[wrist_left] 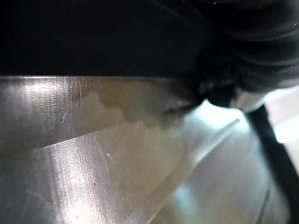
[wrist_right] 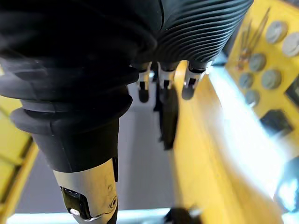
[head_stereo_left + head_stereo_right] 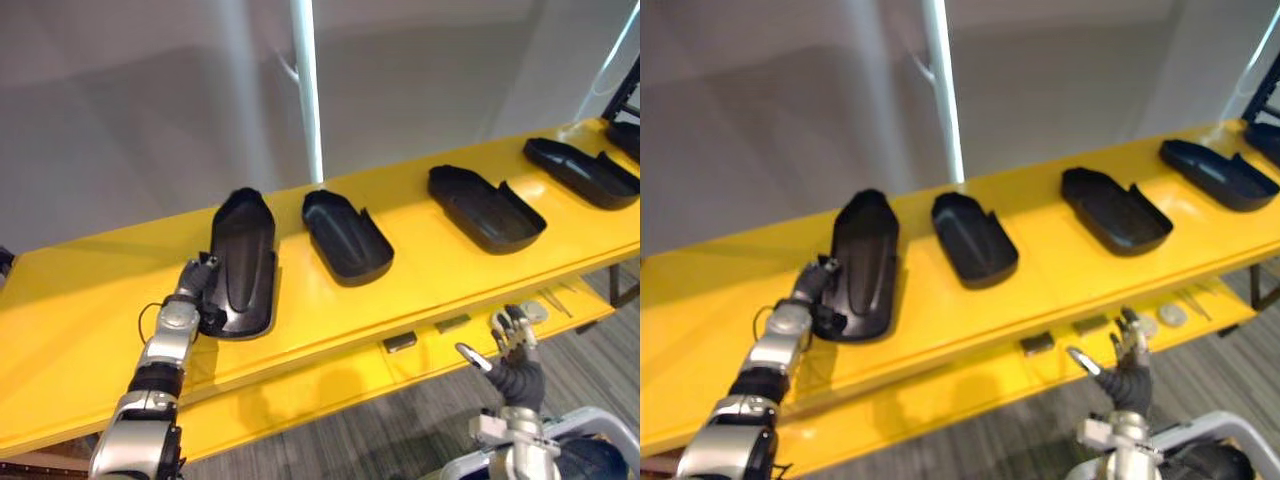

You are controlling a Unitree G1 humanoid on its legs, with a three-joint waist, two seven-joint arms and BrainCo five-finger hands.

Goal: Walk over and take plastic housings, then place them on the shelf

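Several black plastic housings lie in a row on the yellow shelf (image 3: 420, 275). The leftmost housing (image 3: 243, 265) lies hollow side up at the shelf's front edge. My left hand (image 3: 197, 288) grips its near left rim, fingers and thumb curled on the edge. Its dark underside shows in the left wrist view (image 1: 93, 37). The other housings lie hollow side up: a second (image 3: 347, 237), a third (image 3: 487, 208) and a fourth (image 3: 582, 172). My right hand (image 3: 512, 338) hangs low before the lower shelf, fingers (image 2: 163, 81) relaxed and empty.
A lower yellow shelf (image 3: 330, 385) carries small dark blocks (image 3: 400, 342), grey discs (image 2: 261, 70) and thin rods. A white pole (image 3: 308, 90) rises behind the upper shelf, before a grey wall. A black frame (image 3: 628, 85) stands at the far right. Grey carpet lies below.
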